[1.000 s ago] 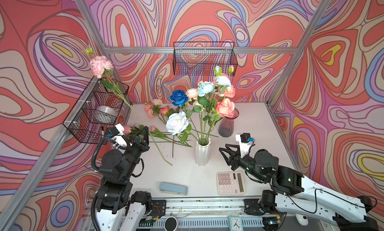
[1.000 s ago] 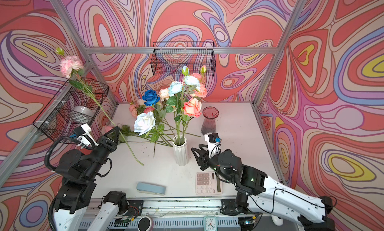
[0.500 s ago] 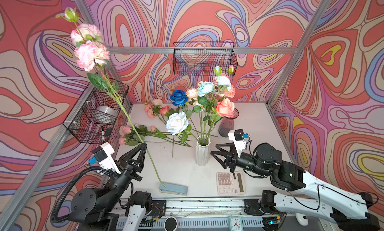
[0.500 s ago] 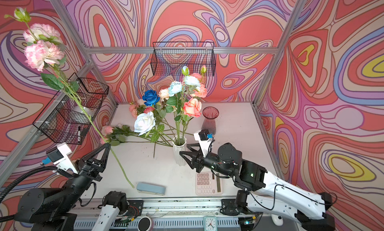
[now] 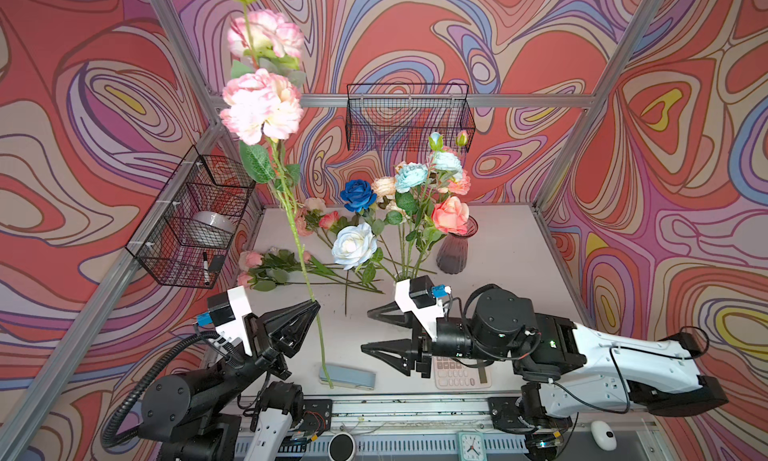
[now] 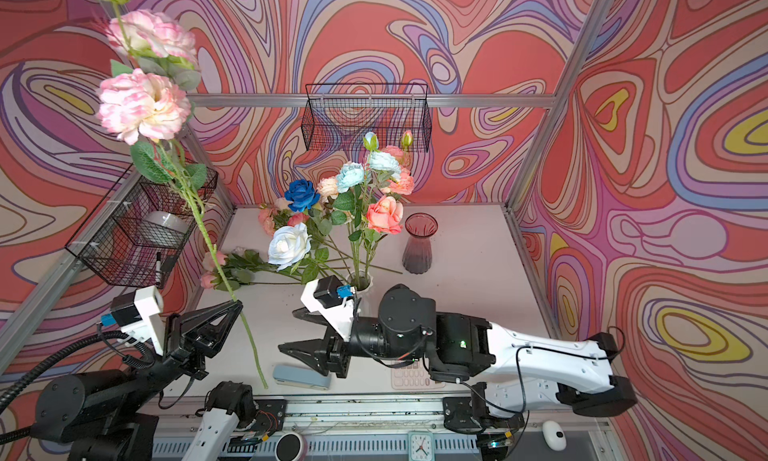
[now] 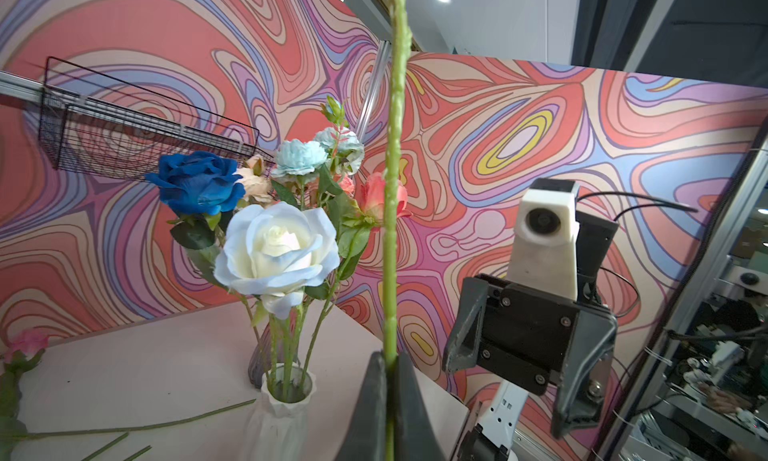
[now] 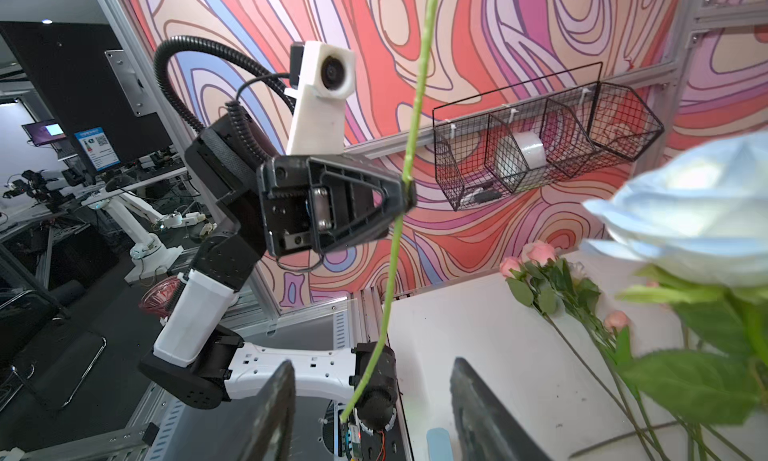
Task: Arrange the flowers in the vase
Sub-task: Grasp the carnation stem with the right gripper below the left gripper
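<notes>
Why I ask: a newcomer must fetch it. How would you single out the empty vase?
On the pale table, find the bouquet standing in the white ribbed vase near the middle. In both top views, the purple vase stands behind and right of it. Unlike the white one, it is dark, see-through glass holding no flowers.

Black joint housings and white shell links on both arms. Left hand [image 5: 316, 304] and right hand [image 5: 365, 330]: black, triangular open-web fingers [image 7: 459, 338], small screws [image 7: 504, 302] in the mount plate. White printed camera blocks [image 5: 232, 309] on each wrist, blue plugs [image 5: 437, 290]. Black corrugated hose [image 8: 189, 41] on left arm; thin black cables [image 5: 618, 376] on right.
</notes>
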`<state>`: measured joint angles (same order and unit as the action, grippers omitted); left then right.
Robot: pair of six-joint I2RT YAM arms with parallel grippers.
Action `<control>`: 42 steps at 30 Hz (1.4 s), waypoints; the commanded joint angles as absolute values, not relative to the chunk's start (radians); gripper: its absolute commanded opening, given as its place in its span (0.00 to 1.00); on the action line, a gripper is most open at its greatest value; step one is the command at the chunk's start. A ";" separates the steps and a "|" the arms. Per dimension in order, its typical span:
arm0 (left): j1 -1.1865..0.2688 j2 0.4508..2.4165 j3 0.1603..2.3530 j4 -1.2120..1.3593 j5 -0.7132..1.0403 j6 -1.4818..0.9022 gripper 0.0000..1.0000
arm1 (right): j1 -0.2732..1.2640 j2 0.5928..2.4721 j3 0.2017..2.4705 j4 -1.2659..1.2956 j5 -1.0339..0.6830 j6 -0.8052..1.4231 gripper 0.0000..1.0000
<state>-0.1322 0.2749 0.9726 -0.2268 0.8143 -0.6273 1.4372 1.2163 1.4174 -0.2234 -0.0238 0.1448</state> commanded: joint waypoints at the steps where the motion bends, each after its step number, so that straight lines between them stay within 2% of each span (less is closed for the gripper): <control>1: -0.136 0.298 0.961 -0.135 0.956 -0.607 0.00 | 1.449 1.266 1.504 -0.174 -0.017 0.093 0.63; 10: -0.135 0.332 0.910 0.026 1.171 -0.664 0.00 | 1.450 1.319 1.585 -0.123 0.058 0.084 0.69; 20: -0.136 0.358 0.861 0.192 1.325 -0.743 0.00 | 1.450 1.314 1.594 -0.113 0.130 0.083 0.68; 25: -0.137 0.366 0.859 0.190 1.347 -0.741 0.00 | 1.450 1.305 1.588 -0.094 0.143 0.081 0.51; 31: -0.138 0.377 0.860 0.170 1.319 -0.741 0.01 | 1.450 1.307 1.598 -0.108 0.135 0.078 0.09; 32: -0.138 0.379 0.861 0.159 1.306 -0.737 0.15 | 1.450 1.304 1.595 -0.112 0.141 0.079 0.01; 33: -0.137 0.379 0.863 0.136 1.283 -0.728 0.38 | 1.450 1.298 1.588 -0.116 0.150 0.080 0.00; 35: -0.137 0.382 0.882 0.056 1.241 -0.688 0.74 | 1.450 1.282 1.574 -0.124 0.175 0.086 0.00; 37: -0.137 0.385 0.894 0.014 1.202 -0.673 0.88 | 1.450 1.262 1.556 -0.141 0.201 0.086 0.00; 40: -0.137 0.378 0.908 -0.024 1.116 -0.671 0.98 | 1.450 1.229 1.532 -0.183 0.252 0.081 0.00; 42: -0.137 0.365 0.916 -0.055 1.032 -0.674 1.00 | 1.450 1.210 1.517 -0.212 0.289 0.078 0.00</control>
<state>-0.1322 0.3813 0.8845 -0.0006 1.1538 -0.6945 1.4532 1.2491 1.5368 -0.1665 0.2127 0.0872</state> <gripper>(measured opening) 0.980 0.053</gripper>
